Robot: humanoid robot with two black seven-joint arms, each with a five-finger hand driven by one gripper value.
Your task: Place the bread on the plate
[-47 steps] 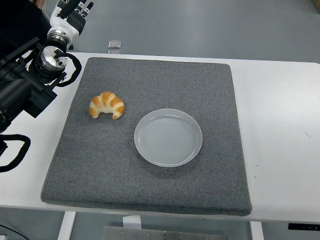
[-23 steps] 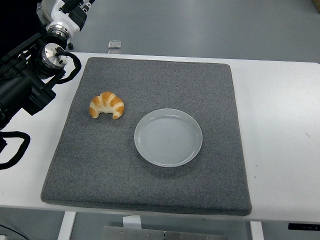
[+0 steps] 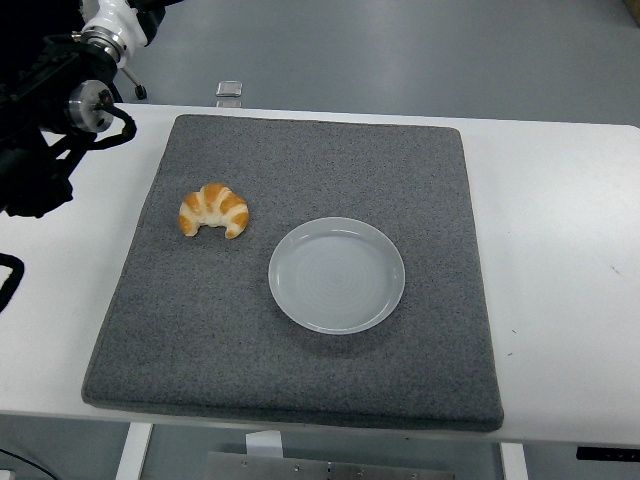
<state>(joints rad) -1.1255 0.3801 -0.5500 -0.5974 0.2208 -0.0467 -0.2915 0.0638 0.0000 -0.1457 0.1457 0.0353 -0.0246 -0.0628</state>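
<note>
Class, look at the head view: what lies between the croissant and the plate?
Nothing but bare grey mat. In the head view, the croissant and the empty plate lie apart, with no object between.

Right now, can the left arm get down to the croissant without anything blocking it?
Probably yes. The left arm is raised at the table's far left corner, and the croissant lies alone on the grey mat, with bare mat between them. The plate sits to its right, clear of the approach.
</note>
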